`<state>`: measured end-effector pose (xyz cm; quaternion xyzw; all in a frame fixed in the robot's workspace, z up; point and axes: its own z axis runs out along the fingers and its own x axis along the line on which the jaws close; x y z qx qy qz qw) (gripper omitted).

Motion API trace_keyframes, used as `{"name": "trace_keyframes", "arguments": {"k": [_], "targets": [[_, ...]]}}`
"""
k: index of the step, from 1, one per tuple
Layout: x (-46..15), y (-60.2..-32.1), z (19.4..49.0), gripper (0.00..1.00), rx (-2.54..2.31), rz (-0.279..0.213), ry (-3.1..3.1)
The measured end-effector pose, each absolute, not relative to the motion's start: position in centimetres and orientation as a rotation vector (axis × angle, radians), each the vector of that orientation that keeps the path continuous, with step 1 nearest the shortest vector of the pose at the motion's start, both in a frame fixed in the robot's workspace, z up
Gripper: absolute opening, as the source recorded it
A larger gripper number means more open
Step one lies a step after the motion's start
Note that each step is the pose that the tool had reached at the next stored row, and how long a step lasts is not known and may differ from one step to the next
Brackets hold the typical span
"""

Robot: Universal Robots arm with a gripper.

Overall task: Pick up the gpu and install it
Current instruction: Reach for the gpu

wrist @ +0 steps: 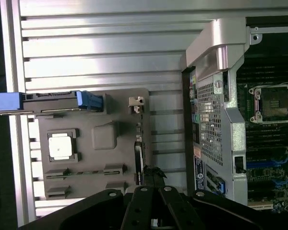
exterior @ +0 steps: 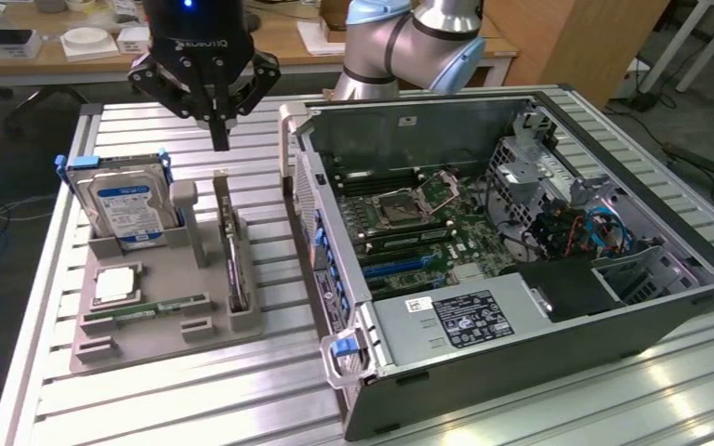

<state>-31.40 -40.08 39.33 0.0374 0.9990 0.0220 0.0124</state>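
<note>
The table point(exterior: 146, 390) is the biggest thing, a top of ribbed silver metal slats. On it, at the exterior view's right, lies the open computer case point(exterior: 654, 316), a dark metal box on its side. The exterior view looks slanted into it and shows the green motherboard point(exterior: 419, 232), the grey power supply point(exterior: 456, 321) with its label, and blue cables. The wrist view looks straight down and gives the case's perforated silver back panel point(wrist: 209, 124) and the square processor socket point(wrist: 273, 103).

Beside the case stands a grey plastic tray point(exterior: 171, 307) with moulded slots. In its far slot the hard drive point(exterior: 127, 209) stands upright, silver with a blue label. From above it is a thin bar with blue ends.

The gpu point(exterior: 235, 274) is in the tray's slot nearest the case, standing on its edge, a slim dark card with a silvery bracket at the far end. In the wrist view it is a narrow dark strip point(wrist: 139, 160).

The black gripper point(exterior: 219, 137) hangs over the gpu's far end, not touching it. Its jaws are pressed together into one point and pinch nothing.

Flat in the tray lies a square silver processor point(exterior: 118, 283), and a narrow green memory stick point(exterior: 159, 307) stands on its long edge.
</note>
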Motion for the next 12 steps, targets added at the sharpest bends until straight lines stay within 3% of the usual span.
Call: {"name": "trace_keyframes", "arguments": {"k": [12], "targets": [[-33.0,-40.1,39.3,0.10,0.117,0.069,3.114]]}}
